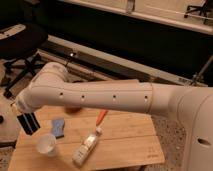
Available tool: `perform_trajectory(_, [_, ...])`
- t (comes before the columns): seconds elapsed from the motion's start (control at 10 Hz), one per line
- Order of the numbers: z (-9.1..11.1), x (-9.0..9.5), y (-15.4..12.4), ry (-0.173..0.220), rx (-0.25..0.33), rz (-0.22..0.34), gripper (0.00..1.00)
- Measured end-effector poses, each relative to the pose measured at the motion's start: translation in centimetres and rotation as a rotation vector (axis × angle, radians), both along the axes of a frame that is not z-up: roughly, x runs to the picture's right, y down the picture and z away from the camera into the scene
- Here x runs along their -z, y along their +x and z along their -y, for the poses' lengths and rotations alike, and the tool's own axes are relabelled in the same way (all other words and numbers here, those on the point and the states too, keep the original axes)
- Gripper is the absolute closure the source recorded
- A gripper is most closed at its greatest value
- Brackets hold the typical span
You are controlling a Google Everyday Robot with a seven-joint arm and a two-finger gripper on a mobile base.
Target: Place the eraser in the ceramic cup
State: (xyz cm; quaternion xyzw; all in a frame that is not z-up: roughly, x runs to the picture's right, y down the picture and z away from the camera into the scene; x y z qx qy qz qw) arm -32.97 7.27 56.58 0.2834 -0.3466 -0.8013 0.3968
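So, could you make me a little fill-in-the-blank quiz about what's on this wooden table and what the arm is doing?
1. The gripper, at the table's left edge, has its striped black fingers ____.
2. The block lying beside the ceramic cup is coloured ____.
3. The white bottle is not upright; it lies on its ____.
Missing words: shut; blue; side.
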Motion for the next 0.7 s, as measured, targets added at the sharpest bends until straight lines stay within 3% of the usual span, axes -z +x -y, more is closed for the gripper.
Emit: perform_trajectory(0.7, [-4.7,-2.5,3.4,0.023,0.066,0.077,1.00])
